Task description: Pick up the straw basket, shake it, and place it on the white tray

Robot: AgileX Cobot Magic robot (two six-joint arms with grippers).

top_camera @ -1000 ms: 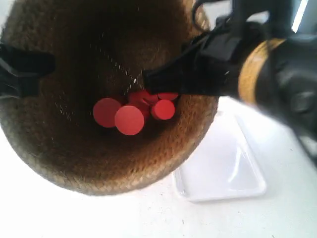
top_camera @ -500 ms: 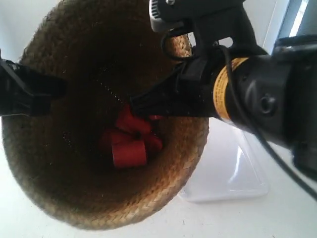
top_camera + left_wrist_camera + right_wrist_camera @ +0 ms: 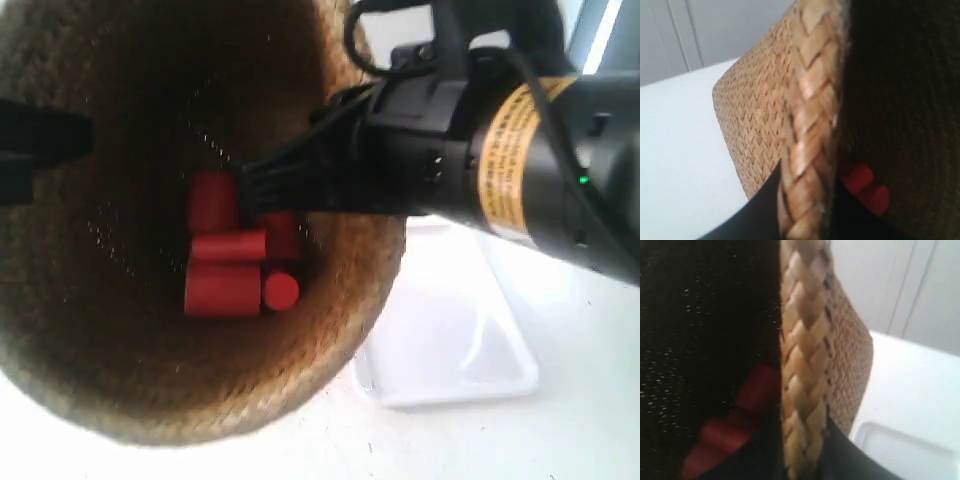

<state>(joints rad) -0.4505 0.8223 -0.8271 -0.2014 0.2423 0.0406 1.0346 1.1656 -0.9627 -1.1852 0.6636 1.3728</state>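
The arm at the exterior view's left (image 3: 35, 150) meets the basket (image 3: 120, 380) at its left rim. The left wrist view shows the left tool (image 3: 805, 217) closed on the braided rim, one black finger inside the basket and one outside. The basket is tipped with its mouth toward the exterior camera, and white table (image 3: 560, 440) shows below it. Red cylinders (image 3: 232, 270) lie bunched low in its dark interior, touching one another. The arm at the exterior view's right (image 3: 500, 150) reaches over the right rim. In the right wrist view, the right tool (image 3: 800, 457) is likewise clamped on the braid. The tray (image 3: 460, 340) lies flat on the table just right of the basket, which hides the tray's left edge.
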